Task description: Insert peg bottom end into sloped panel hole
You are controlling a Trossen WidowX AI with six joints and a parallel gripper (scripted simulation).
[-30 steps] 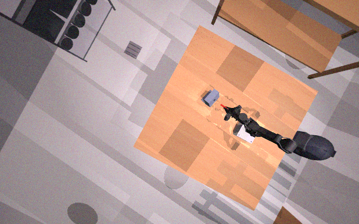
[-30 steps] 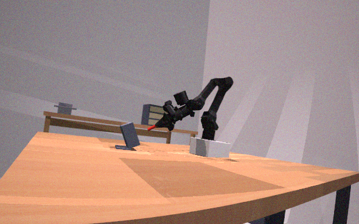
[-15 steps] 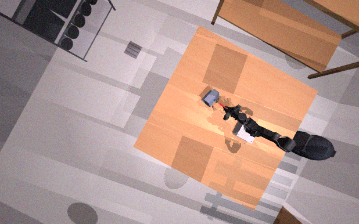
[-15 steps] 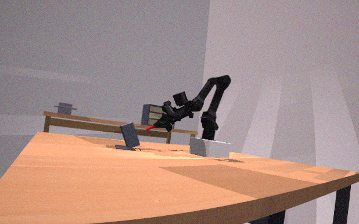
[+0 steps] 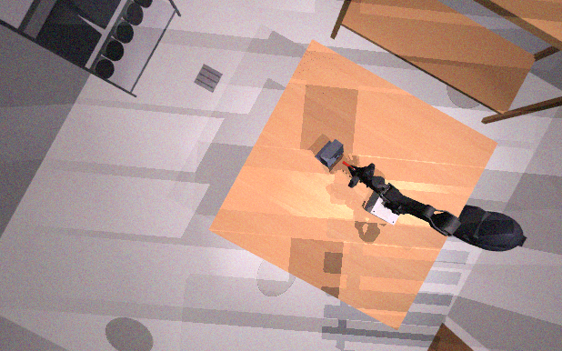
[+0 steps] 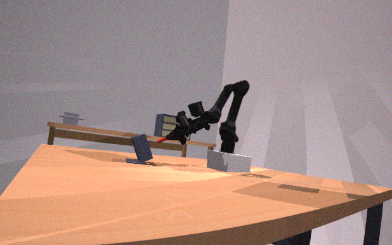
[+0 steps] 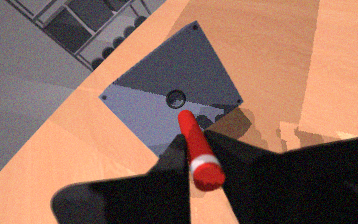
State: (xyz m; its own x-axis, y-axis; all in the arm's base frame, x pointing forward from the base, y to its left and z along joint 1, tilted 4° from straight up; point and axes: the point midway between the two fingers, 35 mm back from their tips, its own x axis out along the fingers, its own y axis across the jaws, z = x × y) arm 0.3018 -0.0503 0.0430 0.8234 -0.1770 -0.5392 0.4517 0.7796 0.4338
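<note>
Top view: we saw the black hand (image 5: 350, 169) clamped on the slim red round peg (image 5: 346, 164), aimed at the grey sloped panel (image 5: 330, 153) mid-counter, with open wooden counter (image 5: 378, 118) all around.

Exterior view: the peg's tip hung just short of the panel.

Wrist view: the tip sat just below the round hole (image 7: 175, 99), needing slight correction, we judged.

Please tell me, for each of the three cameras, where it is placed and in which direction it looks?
Top: overhead, looking down on table, whole arm, panel.
Exterior: low beside the table, looking across at arm and base.
Wrist: on the arm, looking past the fingers along the held red peg toward the hole.
All views share peg and panel.
</note>
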